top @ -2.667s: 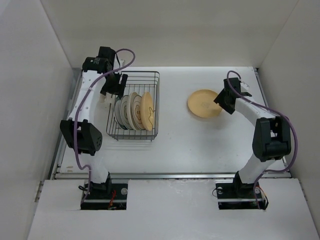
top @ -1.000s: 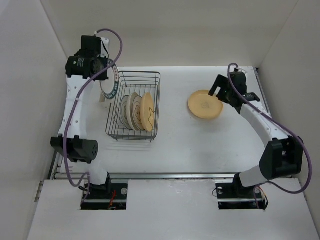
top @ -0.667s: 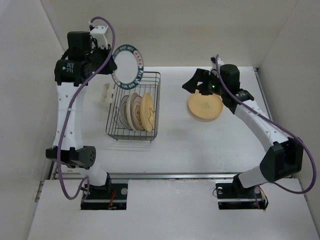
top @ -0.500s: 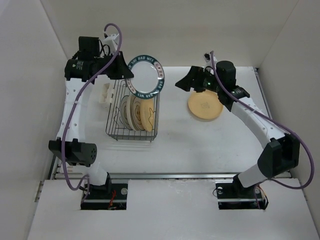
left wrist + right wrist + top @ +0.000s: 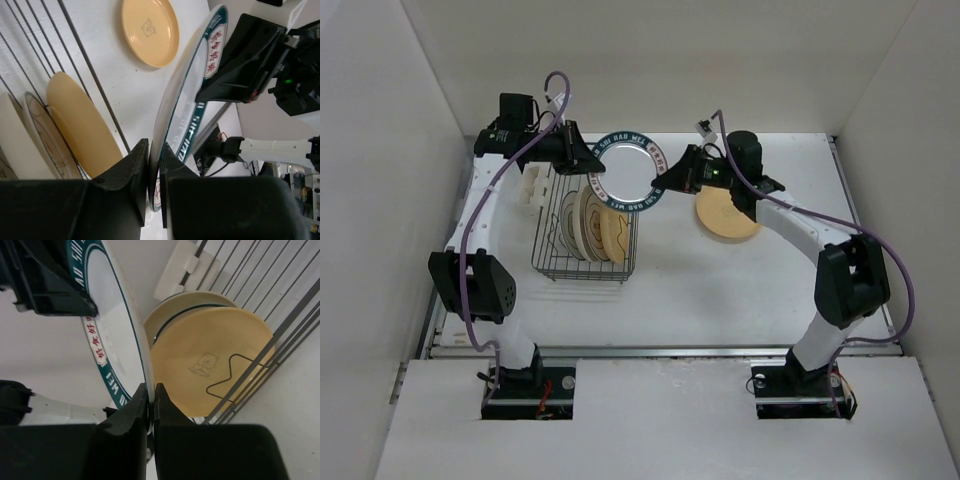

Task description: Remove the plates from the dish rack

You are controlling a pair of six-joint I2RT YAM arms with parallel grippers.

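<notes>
Clamping the green-rimmed plate (image 5: 628, 172) near the dish rack (image 5: 548, 262) are left fingers (image 5: 120, 182) and right fingers (image 5: 125, 420).

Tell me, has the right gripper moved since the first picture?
Yes. The right gripper went from the right side of the tan plate to its left, toward the rack, and now pinches the white plate.

The ringed plate (image 5: 628, 172), clamped at opposite rims by the left pincer (image 5: 588, 163) and right pincer (image 5: 663, 180), bars the air over the right edge of the dish rack (image 5: 582, 272). The standing plates (image 5: 588, 222) fill the rack's middle. Bare counter (image 5: 720, 290) lies near, and between the rack and the tan plate (image 5: 725, 222).
</notes>
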